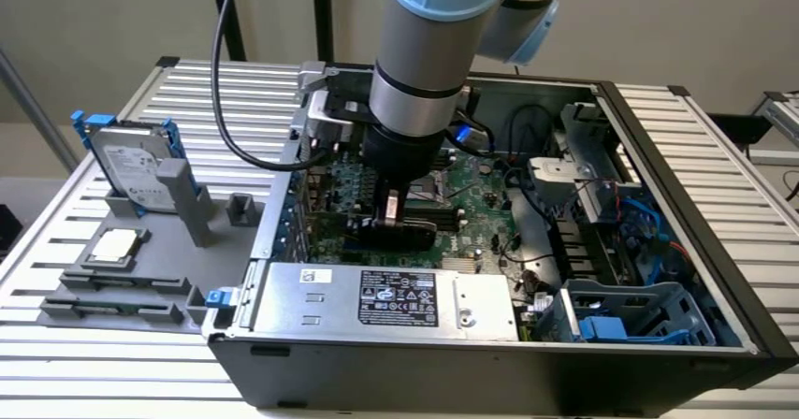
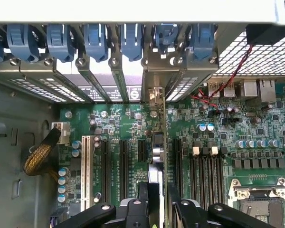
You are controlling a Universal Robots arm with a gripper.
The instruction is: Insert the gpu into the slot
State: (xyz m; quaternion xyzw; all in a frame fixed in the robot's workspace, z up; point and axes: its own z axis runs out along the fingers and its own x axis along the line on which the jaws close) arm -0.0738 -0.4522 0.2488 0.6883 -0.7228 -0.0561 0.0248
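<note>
The gpu [image 1: 397, 236], a thin black card, stands on edge low over the green motherboard [image 1: 481, 195] inside the open computer case. My gripper [image 1: 391, 215] reaches down from above and is part open around the card's upper edge. In the wrist view the gpu [image 2: 156, 152] shows edge-on between my fingers [image 2: 133, 211], its metal end bracket lined up with an opening in the case's rear wall. The slot is hidden beneath the card. I cannot tell whether the card's edge is seated in it.
A silver power supply box [image 1: 387, 297] lies close in front of the card. Black expansion slots [image 2: 107, 161] and a white one [image 2: 87, 164] run on one side, memory slots [image 2: 204, 171] on the other. A hard drive [image 1: 131, 166] stands outside the case at the exterior view's left.
</note>
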